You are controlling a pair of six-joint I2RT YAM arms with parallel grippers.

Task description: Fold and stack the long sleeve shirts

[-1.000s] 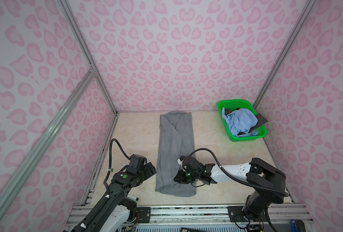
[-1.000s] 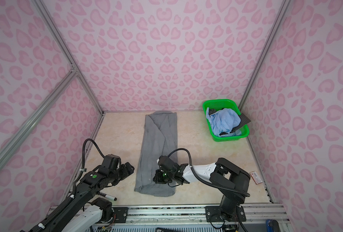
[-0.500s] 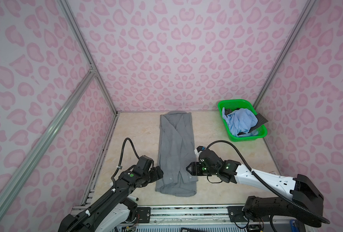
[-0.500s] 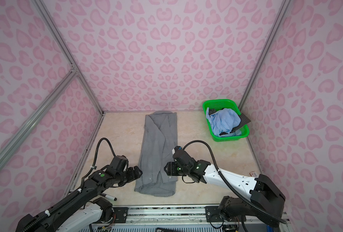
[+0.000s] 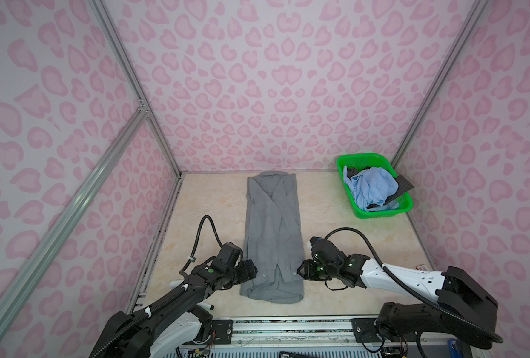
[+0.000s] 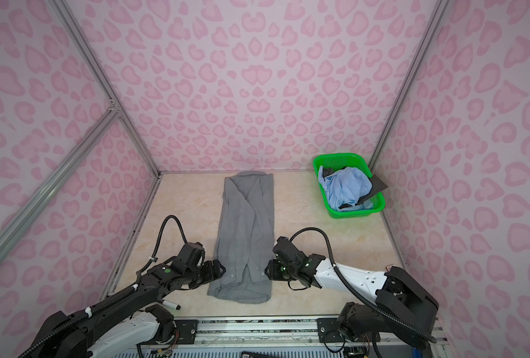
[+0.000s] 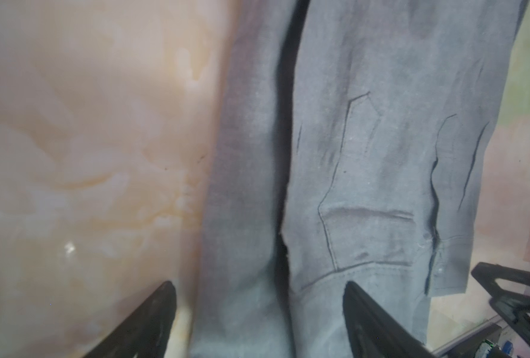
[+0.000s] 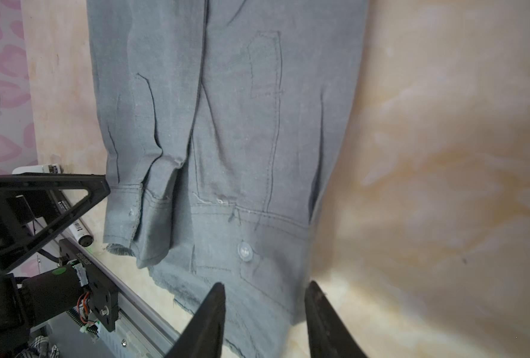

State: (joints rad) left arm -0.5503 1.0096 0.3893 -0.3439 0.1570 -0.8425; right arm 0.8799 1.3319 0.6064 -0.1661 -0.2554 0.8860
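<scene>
Pink heart-patterned walls (image 5: 257,93) close in a pale marbled counter (image 5: 335,223) on 3 sides. In both top views the grey long sleeve shirt (image 5: 271,235) (image 6: 245,229) lies flat down the middle of the counter as a narrow strip running from 12 o'clock to 6 o'clock, collar at the far end and sleeves folded in over the body.

The left claw (image 5: 252,274) (image 6: 220,268) sits low at the strip's 9 o'clock edge, near its 6 o'clock end. Its wrist view shows the fingers spread wide, with that cloth edge between them and nothing clamped (image 7: 259,285).

The right claw (image 5: 300,272) (image 6: 267,271) faces it from the 3 o'clock edge. Its fingers are also apart (a narrower gap), with the shirt's edge between them, just past a white button (image 8: 245,251).

At 2 o'clock, in the far corner, a green basket (image 5: 381,214) (image 6: 356,214) holds a crumpled light blue shirt (image 5: 370,187) and a dark charcoal one (image 5: 404,186).
</scene>
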